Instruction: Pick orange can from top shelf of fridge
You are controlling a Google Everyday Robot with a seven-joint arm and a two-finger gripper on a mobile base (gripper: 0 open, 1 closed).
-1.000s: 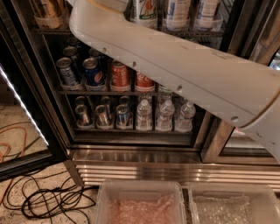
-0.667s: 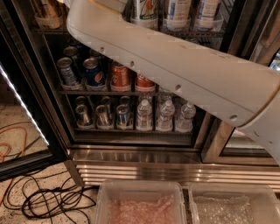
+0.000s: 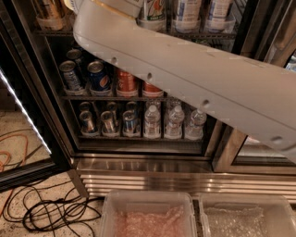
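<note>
Arm (image 3: 194, 83) has shifted a little, still slung across the fridge (image 3: 152, 178). Its gripper is off-frame up top, so can't tell its grip. The orange can (image 3: 47, 8) sits top-left.

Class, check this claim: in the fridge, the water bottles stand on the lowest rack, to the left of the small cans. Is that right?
No. The camera view shows the water bottles on the lowest rack, but to the right of the small cans, not the left. The end effector is out of view, beyond the picture's top edge.
</note>
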